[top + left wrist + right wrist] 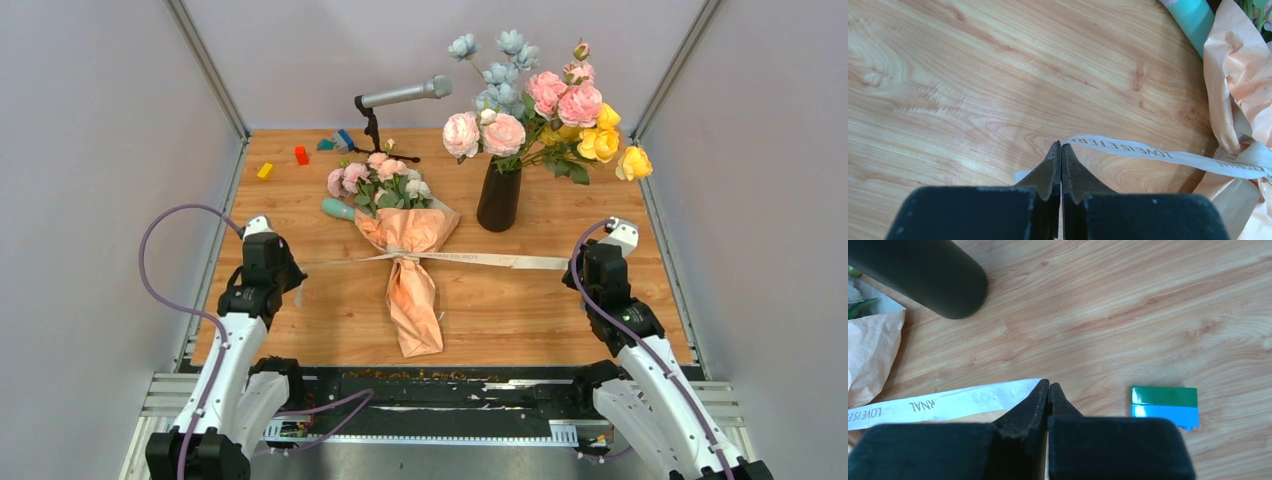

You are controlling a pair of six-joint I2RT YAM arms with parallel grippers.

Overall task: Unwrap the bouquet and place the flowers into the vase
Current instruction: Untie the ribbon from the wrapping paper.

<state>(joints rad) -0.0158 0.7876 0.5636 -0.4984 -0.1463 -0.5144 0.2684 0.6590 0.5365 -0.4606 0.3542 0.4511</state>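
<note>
The bouquet lies in the middle of the table, wrapped in peach paper, with its pink and cream flowers pointing to the back. A cream ribbon printed with letters runs out flat from its waist to both sides. My left gripper is shut on the ribbon's left end. My right gripper is shut on the right end. The dark vase stands upright to the right of the bouquet and holds pink, blue and yellow blooms; its base shows in the right wrist view.
A teal cylinder lies against the bouquet's left side. A microphone on a small stand stands at the back. Yellow, red and blue blocks lie back left. A green and blue block sits by my right gripper.
</note>
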